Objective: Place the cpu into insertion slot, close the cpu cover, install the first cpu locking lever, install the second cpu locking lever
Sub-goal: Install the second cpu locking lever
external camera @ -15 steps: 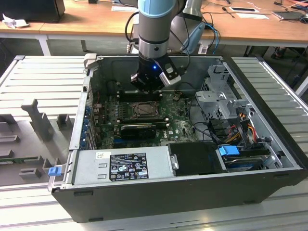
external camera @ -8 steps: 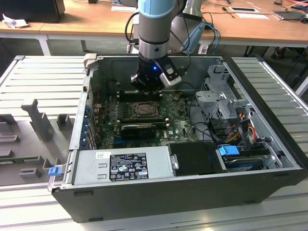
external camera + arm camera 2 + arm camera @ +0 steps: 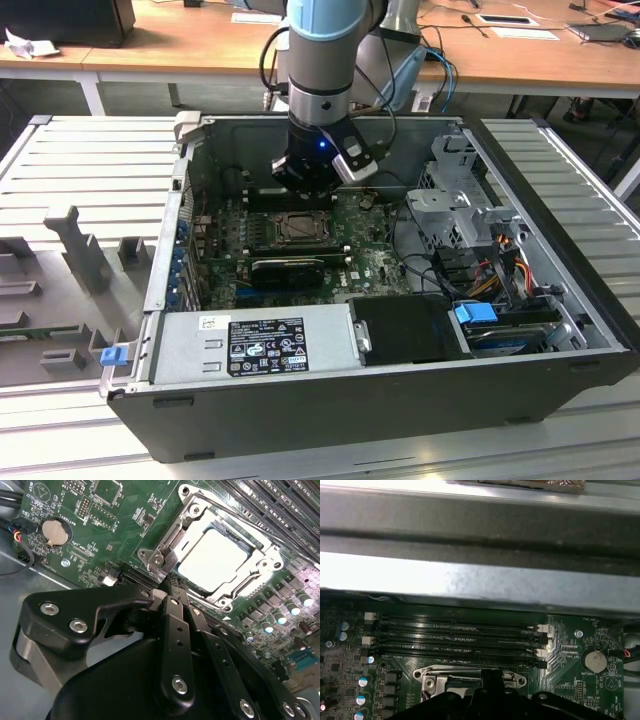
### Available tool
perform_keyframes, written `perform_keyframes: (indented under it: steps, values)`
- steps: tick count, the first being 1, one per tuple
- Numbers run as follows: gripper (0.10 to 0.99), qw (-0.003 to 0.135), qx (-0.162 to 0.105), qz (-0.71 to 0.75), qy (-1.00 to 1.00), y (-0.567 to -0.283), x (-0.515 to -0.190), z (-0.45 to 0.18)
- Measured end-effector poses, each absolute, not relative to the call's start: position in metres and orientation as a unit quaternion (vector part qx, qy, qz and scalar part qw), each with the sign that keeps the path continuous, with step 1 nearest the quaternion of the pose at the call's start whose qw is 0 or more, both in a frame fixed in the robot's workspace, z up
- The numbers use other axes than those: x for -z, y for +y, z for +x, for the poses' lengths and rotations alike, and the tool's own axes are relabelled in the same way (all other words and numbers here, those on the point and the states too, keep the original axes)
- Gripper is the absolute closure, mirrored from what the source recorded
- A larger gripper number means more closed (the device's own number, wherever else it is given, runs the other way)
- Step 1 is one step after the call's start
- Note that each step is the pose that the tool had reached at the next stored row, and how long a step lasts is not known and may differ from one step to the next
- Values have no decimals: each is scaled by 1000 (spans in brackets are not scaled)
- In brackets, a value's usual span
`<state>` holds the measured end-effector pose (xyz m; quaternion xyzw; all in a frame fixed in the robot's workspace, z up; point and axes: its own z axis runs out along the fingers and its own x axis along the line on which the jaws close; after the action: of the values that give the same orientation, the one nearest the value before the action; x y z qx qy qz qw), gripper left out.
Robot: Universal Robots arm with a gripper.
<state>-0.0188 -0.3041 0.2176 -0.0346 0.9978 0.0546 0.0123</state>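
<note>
Pincer low over the CPU socket, open PC case.

In the second wrist view the pincer [image 3: 172,582] has its fingers drawn together, tips just beside the cpu cover [image 3: 165,545], holding nothing I can see. The cpu [image 3: 212,560] lies in the insertion slot [image 3: 235,587], cover down around it. Most board print is too small to make out.
</note>
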Motion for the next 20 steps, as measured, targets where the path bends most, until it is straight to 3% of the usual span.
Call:
perform_keyframes:
  steps: [20]
  values:
    - [980,12,-54,-35,998,-307,-253,-19]
